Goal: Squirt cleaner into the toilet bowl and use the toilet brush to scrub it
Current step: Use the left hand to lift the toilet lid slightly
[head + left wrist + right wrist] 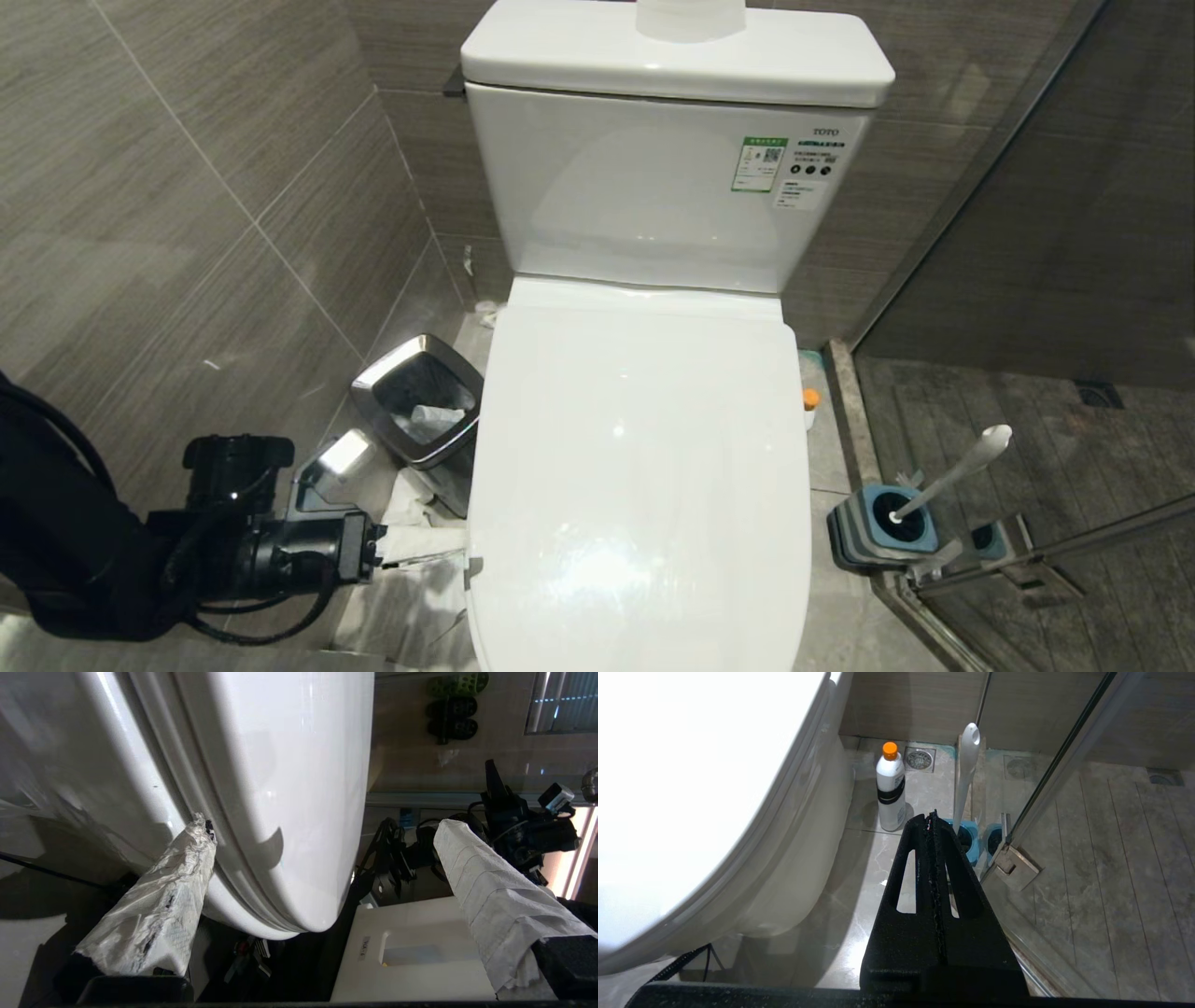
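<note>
The toilet bowl (798,868) is covered by its closed white lid (635,467), so its inside is hidden. My left gripper (415,509) is at the lid's left front edge. It is open wide, with paper-wrapped fingers (159,905). One fingertip touches the seam under the lid (280,788); the other stands clear on the far side. The toilet brush (962,467) stands in its blue holder (882,527) on the right. The cleaner bottle (891,786), white with an orange cap (810,399), stands on the floor beside the toilet. My right gripper (931,816) hangs shut and empty, above lid height off the toilet's front right.
A chrome-rimmed square bin (420,397) sits on the floor left of the toilet, close to my left arm. A wide white cylinder (691,19) rests on the tank. The glass shower door and its hinge (1011,865) stand right behind the brush holder.
</note>
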